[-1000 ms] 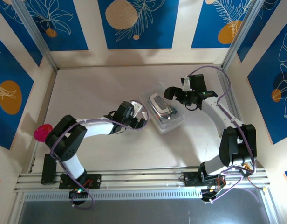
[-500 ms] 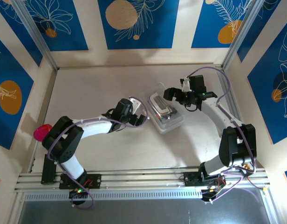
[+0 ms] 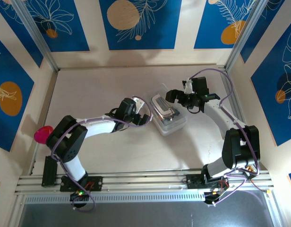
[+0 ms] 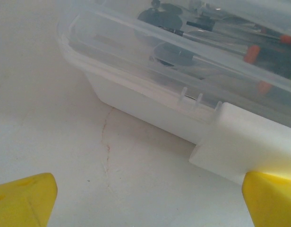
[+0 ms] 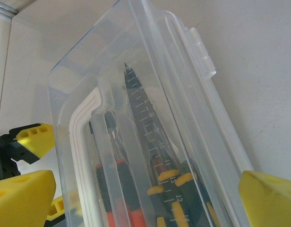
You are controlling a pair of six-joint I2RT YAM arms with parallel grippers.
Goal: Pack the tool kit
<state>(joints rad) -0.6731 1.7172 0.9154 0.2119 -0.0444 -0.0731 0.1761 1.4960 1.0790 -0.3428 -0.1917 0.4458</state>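
We're seeing lidded box (image 3: 169,117) lying diagonal between arms; left gripper (image 3: 141,115) jaws spread, facing long-side latch (image 4: 240,142); right gripper (image 3: 174,96) spread, hovering over far end.

top: I look down from high behind, far off.
left wrist: low, hugging the clear box (image 4: 136,99) side.
right wrist: close over it.
shared: the box.

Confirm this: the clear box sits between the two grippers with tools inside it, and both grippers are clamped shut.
One thing is wrong: the grippers are not shut. The clear box does sit between them with tools inside it, but the left gripper and the right gripper are both open. Each wrist view shows its jaws standing wide apart at the box, gripping nothing.
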